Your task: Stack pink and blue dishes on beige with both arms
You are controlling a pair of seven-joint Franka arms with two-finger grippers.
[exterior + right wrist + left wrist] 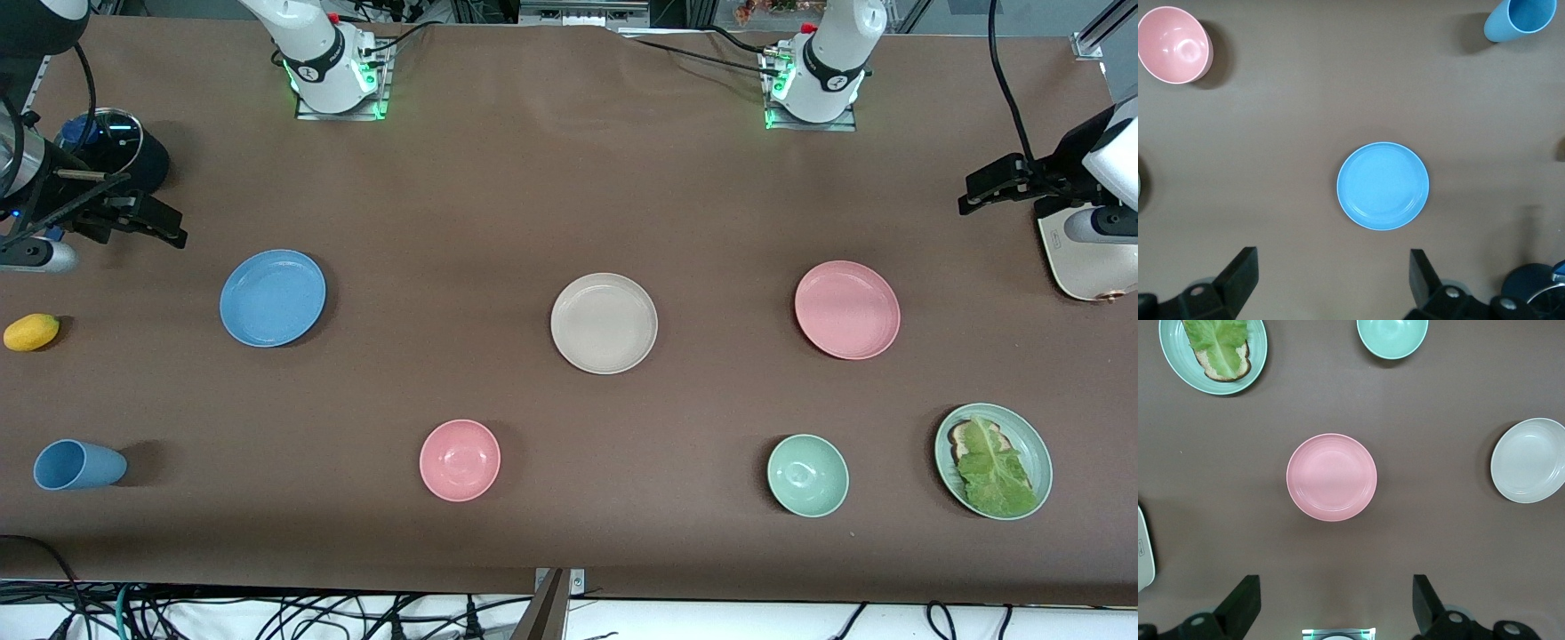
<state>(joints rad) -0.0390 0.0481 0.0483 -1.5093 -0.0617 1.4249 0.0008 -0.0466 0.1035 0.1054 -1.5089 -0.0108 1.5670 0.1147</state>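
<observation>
Three equal plates lie in a row across the table. The sky-blue plate is toward the right arm's end. The beige plate is in the middle, and the pale pink plate is toward the left arm's end. All three are bare and apart from one another. My left gripper hangs high over the table by the pink plate, open and empty. My right gripper hangs high by the blue plate, open and empty too.
Nearer the front camera are a blue cup on its side, a pink bowl, a green bowl and a green plate with bread and lettuce. A yellow fruit, a dark round container and a white appliance sit at the table's ends.
</observation>
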